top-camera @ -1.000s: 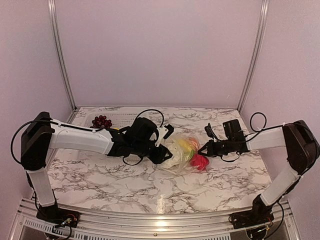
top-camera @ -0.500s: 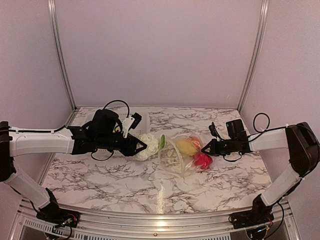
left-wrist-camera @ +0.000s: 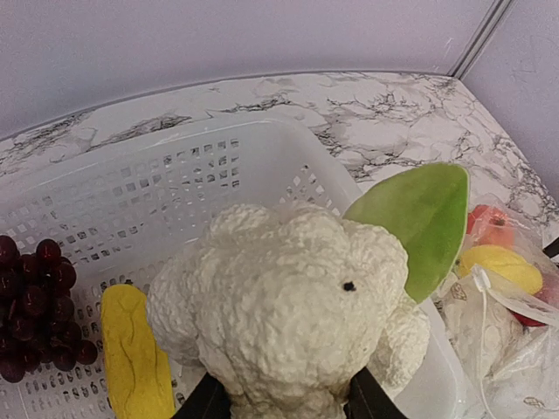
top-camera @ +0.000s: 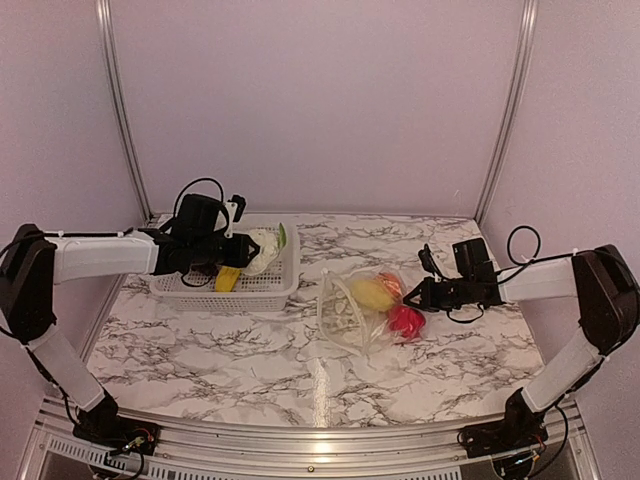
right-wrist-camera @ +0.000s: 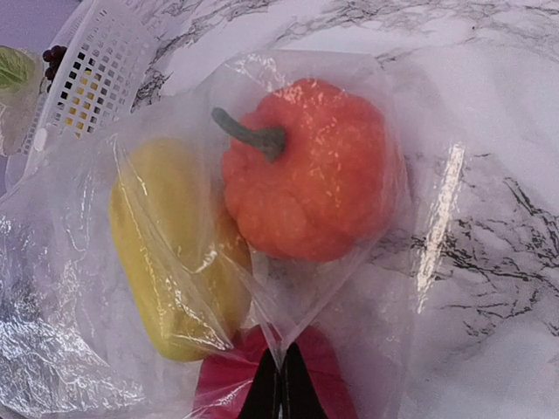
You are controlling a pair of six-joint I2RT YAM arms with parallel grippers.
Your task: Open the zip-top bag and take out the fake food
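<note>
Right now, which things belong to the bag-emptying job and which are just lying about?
Job: zip-top bag, pinched by right gripper; cauliflower in left gripper; grapes and yellow piece in the white basket; orange pepper, yellow fruit, red piece inside the bag.
Not the job's: marble table.

Robot lab bench inside test cell. Plain pale wall panels [top-camera: 320, 100] on back and both sides, set in bare aluminium posts [top-camera: 118, 110]. Marble-print tabletop [top-camera: 250, 350], slotted metal rail [top-camera: 300, 445] along near edge. Left arm [top-camera: 100, 258] and right arm [top-camera: 535, 282], white and black, bolted at that edge, black cables [top-camera: 518, 238] looping loose. Props on top: white perforated basket [top-camera: 270, 292], clear zip-top bag [top-camera: 345, 322], fake food [top-camera: 370, 293] in moulded plastic, plastic cauliflower [left-wrist-camera: 288, 305] among it
</note>
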